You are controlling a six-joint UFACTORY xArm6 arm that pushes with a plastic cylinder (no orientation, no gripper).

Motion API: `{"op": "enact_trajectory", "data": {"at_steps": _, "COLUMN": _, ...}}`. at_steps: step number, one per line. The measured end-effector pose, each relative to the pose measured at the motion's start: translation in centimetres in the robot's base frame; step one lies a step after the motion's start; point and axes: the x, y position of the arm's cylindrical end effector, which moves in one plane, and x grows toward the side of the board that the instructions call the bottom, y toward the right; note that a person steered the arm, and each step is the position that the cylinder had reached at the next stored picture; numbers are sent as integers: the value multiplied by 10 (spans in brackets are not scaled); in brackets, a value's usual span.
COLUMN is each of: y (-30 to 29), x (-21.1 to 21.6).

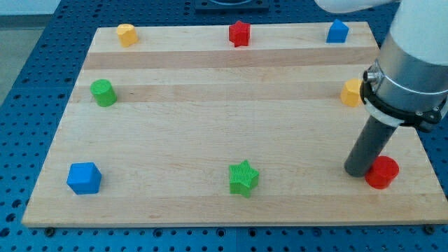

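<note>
At the view's lower right, my tip point(361, 172) stood on the wooden table point(210, 126), its dark rod rising into a grey and white arm collar point(406, 84) that filled the upper right corner. The tip sat just beside the red cylinder point(382, 173), on that block's left; whether the two touched could not be made out. There were no jaws on this arm, only the plain rod, and it had hold of nothing.

Camera view, the one view on record. Blocks noted around the board's edges:
- Yellow block point(351, 92), right edge, partly hidden behind the arm collar, above the tip and well apart from it. Shape unclear.
- Blue block point(337, 31), top edge toward the right, with a peaked top.
- Red star point(239, 33), top edge, near the middle.
- Yellow block point(126, 34), top left corner, rounded; exact shape unclear.
- Green cylinder point(103, 92), left edge, upper half.
- Blue cube point(84, 178), lower left corner.
- Green star point(243, 177), bottom edge near the middle, well apart from the tip to its left.

The table top showed pale lengthwise planks. It lay on a blue perforated base point(28, 84) with a regular grid of holes. No brand, label or writing could be read on any block, the board or the arm.
</note>
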Motion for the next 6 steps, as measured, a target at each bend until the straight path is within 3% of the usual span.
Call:
{"op": "enact_trajectory", "data": {"at_steps": 4, "y": 0, "x": -40}}
{"op": "enact_trajectory", "data": {"at_steps": 6, "y": 38, "x": -40}}
